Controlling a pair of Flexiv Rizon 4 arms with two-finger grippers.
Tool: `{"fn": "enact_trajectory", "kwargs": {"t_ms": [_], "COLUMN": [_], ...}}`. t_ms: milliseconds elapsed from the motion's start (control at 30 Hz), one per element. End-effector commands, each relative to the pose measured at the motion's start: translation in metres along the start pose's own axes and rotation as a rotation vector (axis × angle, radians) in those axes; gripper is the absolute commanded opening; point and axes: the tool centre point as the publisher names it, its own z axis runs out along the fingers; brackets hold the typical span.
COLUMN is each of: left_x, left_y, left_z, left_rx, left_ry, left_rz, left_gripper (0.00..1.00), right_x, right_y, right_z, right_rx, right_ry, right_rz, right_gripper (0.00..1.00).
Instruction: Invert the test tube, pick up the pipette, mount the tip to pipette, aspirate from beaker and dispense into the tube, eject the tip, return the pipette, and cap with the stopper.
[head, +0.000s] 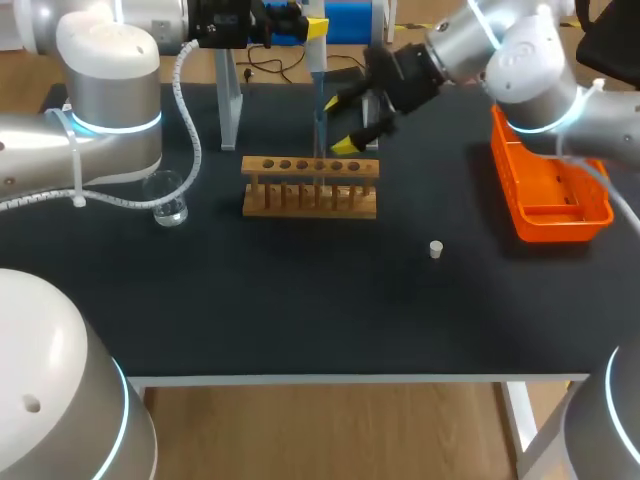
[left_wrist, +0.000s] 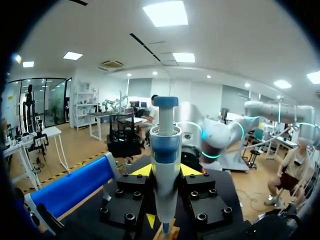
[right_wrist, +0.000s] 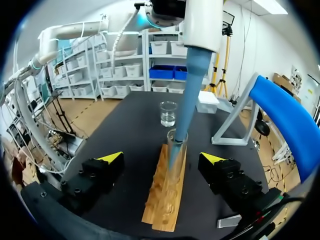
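While left claw (left_wrist: 165, 172) pinches blue plastic pipette (left_wrist: 165, 145), right claw (right_wrist: 162, 158) spread around clear glass test tube (right_wrist: 176, 150): fragile, slick, grip mid-wall.

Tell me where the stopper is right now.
Head view: the stopper stands alone on the table, right of the rack and left of the orange bin, nearer the front edge.

Black-topped table (head: 300, 320) with a white frame edge and white leg (head: 518, 415). Light wood floor (head: 330, 430) under and around the table. White walls beyond the table. Square light panels (left_wrist: 165, 13) in the white ceiling above it. Glass partition (left_wrist: 42, 95) off one side. White shelving (right_wrist: 165, 60) with bins past its far end.
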Motion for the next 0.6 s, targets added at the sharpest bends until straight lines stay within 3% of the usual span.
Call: {"fn": "enact_trajectory", "kwargs": {"t_ms": [33, 600], "left_x": [0.001, 0.001], "left_y": [0.0, 0.0], "left_z": [0.0, 0.0], "left_rx": [0.0, 0.0], "left_ry": [-0.004, -0.004], "left_rz": [-0.001, -0.001], "left_gripper": [0.0, 0.0], "right_x": [-0.008, -0.011], "right_y": [0.0, -0.014], "right_z": [0.008, 0.036], "right_rx": [0.011, 0.048], "right_ry": [0.005, 0.017], "right_rz": [-0.001, 0.004], "right_gripper": [1.0, 1.0]}}
